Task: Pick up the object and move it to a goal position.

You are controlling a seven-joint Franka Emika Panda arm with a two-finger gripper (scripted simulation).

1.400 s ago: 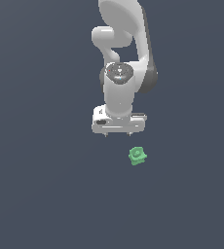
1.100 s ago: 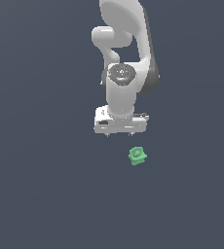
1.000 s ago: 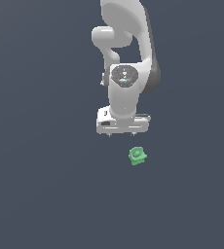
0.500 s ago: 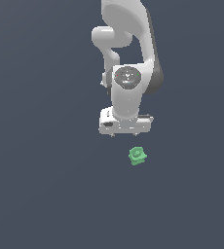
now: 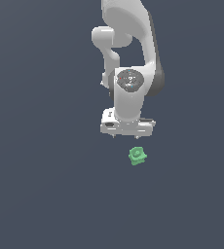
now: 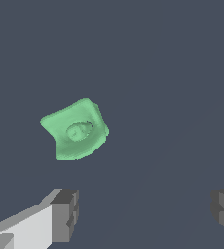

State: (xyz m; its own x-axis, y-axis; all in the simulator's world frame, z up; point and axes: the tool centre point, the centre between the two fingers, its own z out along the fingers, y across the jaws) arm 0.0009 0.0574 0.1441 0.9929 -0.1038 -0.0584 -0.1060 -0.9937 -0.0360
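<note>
The object [image 5: 138,156] is a small bright green blocky piece with a round boss on top, lying on the dark floor. In the exterior view my gripper [image 5: 128,135] hangs just behind and slightly toward the exterior view's left of it, apart from it. The wrist view shows the object [image 6: 75,130] lying ahead of one finger, outside the gap. My gripper [image 6: 145,214] is open, its two grey fingertips [image 6: 65,215] spread wide with nothing between them.
A plain dark grey floor [image 5: 46,185] lies all around. The white arm [image 5: 131,53] rises behind the gripper in the exterior view. Nothing else is in view.
The arm's hand has shifted toward the exterior view's right and come closer to the green object. The object has not moved. The gripper stays open.
</note>
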